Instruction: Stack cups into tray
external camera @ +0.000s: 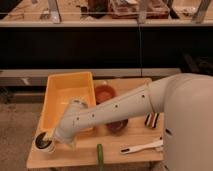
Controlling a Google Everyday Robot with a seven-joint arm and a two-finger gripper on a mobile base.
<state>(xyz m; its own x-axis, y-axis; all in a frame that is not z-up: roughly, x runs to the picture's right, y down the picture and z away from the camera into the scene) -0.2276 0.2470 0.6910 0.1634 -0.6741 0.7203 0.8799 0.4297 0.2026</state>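
The end effector (50, 137) is lowered at the front-left corner of the wooden tabletop (132, 86), right over a small shiny grey metal cup with a dark inside (43, 145). Its fingers are held spread wide, and no grip on the cup is seen. The cup is placed on the tabletop just outside the near end of the large yellow-orange rectangular plastic tray (59, 95), not in it. A second cup cannot be made out. Several risks are judged from here: the cup, set close to the tabletop edge, could be knocked off by a finger landing on its rim. A shallow pinch on smooth metal could slip during the lift, and the tray wall could be clipped if the cup is carried too low.
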